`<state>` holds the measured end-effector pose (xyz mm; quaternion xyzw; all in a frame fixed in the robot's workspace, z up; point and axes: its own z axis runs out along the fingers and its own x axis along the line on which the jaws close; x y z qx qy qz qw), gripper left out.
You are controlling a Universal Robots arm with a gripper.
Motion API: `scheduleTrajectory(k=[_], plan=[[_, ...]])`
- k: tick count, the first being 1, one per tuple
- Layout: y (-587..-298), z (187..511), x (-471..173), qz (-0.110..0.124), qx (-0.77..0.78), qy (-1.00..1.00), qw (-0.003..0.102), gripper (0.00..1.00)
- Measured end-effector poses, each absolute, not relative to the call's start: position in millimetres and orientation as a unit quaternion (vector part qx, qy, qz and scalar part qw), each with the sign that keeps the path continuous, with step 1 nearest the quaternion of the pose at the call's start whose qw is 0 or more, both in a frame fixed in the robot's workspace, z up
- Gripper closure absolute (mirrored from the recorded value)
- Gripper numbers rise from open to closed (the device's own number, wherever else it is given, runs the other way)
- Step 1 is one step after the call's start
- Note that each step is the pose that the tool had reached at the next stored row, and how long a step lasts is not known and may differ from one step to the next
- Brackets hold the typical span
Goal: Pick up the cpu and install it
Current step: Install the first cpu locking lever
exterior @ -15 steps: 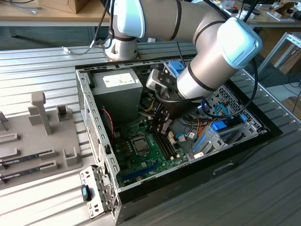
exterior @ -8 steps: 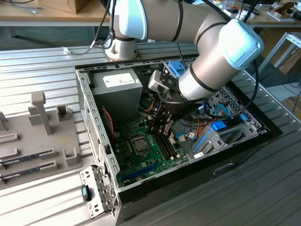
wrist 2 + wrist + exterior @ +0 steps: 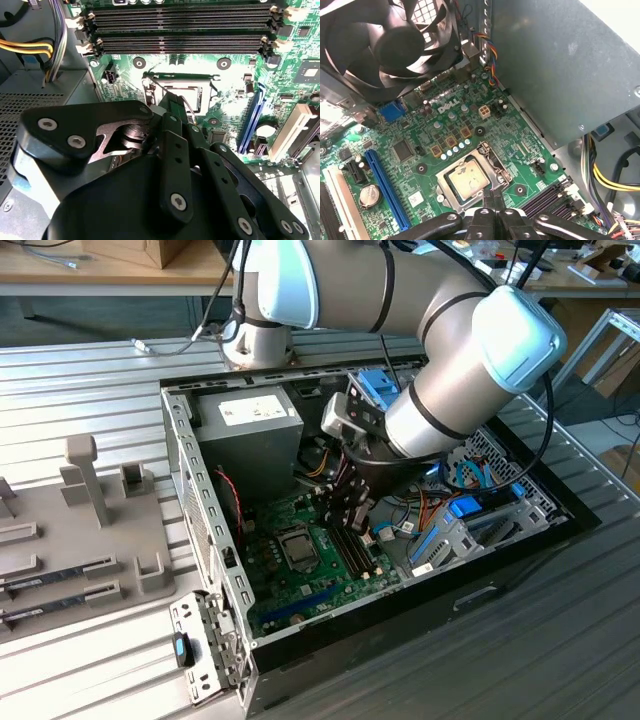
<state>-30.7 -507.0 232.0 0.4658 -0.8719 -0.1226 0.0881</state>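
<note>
The open computer case [image 3: 185, 465] and the arm [image 3: 450, 400] are seen from above, at a slant, in the exterior view. The motherboard [image 3: 227, 95] is viewed closely from opposing sides past the gripper [image 3: 175, 107] in both wrist views. The socket [image 3: 470, 180] and memory slots [image 3: 180, 30] are shared.

Arm [image 3: 400, 290]: rises from its base [image 3: 255, 340] at the far side of the exterior view, runs across toward the exterior view's right and folds at a blue-capped joint [image 3: 520, 340]. From there it doubles back and downward.

Wrist [image 3: 430, 410]: pitched steeply down.

Hand [image 3: 345, 505]: hangs below the wrist, pointing down, slightly tilted.

Fingers [image 3: 491, 197]: in the first wrist view the two meet in one narrow tip with no gap between them. The black linkage bars spread to either side.
</note>
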Motion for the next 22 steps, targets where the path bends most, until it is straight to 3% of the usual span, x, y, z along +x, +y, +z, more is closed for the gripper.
scheduleTrajectory(k=[22], plan=[[-513.2,216.2,-29.4,-0.119,0.469,-0.87,0.09,0.89]])
